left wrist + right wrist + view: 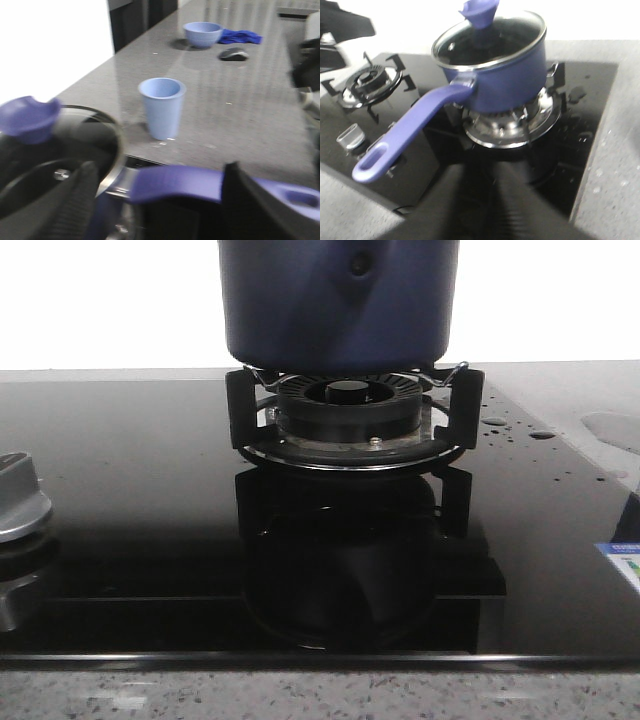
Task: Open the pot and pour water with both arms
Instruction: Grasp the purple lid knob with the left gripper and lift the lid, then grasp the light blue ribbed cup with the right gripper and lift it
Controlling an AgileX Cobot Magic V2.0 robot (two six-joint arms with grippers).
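Observation:
The dark navy pot stands on the black ringed burner. In the right wrist view the pot carries a glass lid with a blue knob, and its blue handle sticks out sideways. In the left wrist view my left gripper is open, its fingers wide apart on either side of the handle, next to the lid and knob. My right gripper is shut and empty, some way short of the pot.
A light blue cup stands on the grey counter beside the stove; a blue bowl, blue cloth and dark mouse lie farther off. A second burner, a stove knob and water drops are on the glass hob.

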